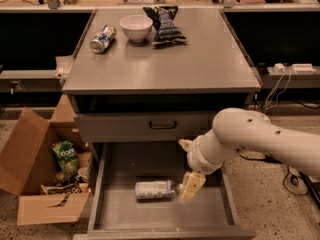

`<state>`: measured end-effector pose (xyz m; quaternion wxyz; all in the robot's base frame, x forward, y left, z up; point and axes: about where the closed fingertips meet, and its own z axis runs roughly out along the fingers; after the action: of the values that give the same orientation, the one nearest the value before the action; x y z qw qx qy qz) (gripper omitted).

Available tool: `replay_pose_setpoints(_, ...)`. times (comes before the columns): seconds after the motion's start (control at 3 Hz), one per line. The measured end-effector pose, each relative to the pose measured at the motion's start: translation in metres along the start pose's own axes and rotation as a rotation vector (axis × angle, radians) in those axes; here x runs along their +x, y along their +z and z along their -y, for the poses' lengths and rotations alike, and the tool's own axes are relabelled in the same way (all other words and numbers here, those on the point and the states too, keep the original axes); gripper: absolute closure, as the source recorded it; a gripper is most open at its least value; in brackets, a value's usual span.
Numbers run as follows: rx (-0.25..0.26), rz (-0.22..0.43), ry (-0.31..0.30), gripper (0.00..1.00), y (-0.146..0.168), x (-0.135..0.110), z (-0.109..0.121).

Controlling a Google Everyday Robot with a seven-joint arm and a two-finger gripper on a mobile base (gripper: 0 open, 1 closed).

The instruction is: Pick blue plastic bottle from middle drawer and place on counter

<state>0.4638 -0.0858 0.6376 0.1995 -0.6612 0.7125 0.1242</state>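
Jaws apart in middle drawer [150, 215], one finger [192, 186] just beside blue plastic bottle [154, 189]; label unreadable.

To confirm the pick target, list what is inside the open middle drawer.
The blue plastic bottle lies on its side on the middle drawer floor, cap toward the tool beside its right end. The arm hides the floor's right rear part.

One arm [260, 139], white, with a smooth rounded shell: a thick tube swelling to a bulbous joint, a few small dark holes along its top, and a ringed white collar at the wrist. One gripper [192, 186], pale cream-yellow and blocky, set over the right side of the middle drawer [150, 211].
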Motion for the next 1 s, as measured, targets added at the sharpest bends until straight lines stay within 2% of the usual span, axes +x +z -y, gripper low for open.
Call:
replay_pose_setpoints(0.67,-0.048,0.055,0.005,0.0,0.105,0.01,0.009)
replay_pose_setpoints(1.0,-0.072,0.086,0.028,0.0,0.157,0.023,0.014)
